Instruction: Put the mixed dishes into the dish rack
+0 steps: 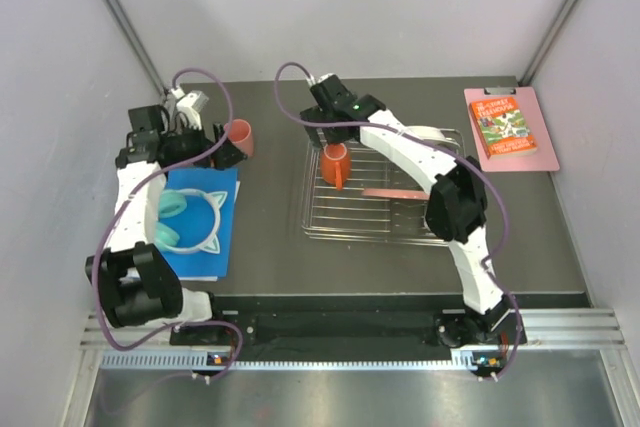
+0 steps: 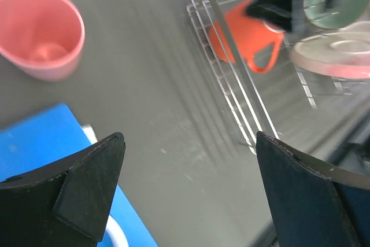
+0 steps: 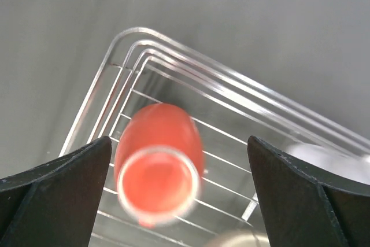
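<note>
My right gripper [image 3: 179,143] hangs spread over the orange cup [image 1: 336,165] lying in the dish rack [image 1: 350,215] mid-table, while my left gripper [image 2: 189,137], spread to straddle it, faces the pink cup [image 1: 238,135] near the far-left corner.

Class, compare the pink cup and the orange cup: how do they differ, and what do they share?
The pink cup sits on the table outside the dish rack; the orange cup is inside it. The orange cup shows a handle; the pink cup shows none. Both are plain, single-coloured cups.
</note>
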You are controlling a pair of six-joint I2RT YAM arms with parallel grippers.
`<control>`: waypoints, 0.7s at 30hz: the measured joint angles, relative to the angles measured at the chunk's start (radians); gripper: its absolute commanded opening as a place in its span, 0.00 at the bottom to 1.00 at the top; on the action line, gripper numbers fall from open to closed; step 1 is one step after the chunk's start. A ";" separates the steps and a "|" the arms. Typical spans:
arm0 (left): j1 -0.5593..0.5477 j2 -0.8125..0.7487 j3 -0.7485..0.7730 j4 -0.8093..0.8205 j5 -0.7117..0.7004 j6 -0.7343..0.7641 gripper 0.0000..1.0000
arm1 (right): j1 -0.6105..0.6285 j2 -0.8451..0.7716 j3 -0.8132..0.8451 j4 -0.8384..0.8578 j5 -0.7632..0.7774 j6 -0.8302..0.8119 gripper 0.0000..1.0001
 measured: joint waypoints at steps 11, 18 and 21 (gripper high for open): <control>-0.217 0.280 0.193 0.239 -0.427 0.057 0.99 | 0.130 -0.602 -0.335 0.293 0.193 -0.070 1.00; -0.226 0.426 0.271 0.275 -0.592 0.122 0.94 | 0.129 -0.921 -0.560 0.468 0.188 -0.055 1.00; -0.237 0.452 0.270 0.276 -0.630 0.136 0.88 | 0.129 -0.941 -0.583 0.480 0.188 -0.044 0.99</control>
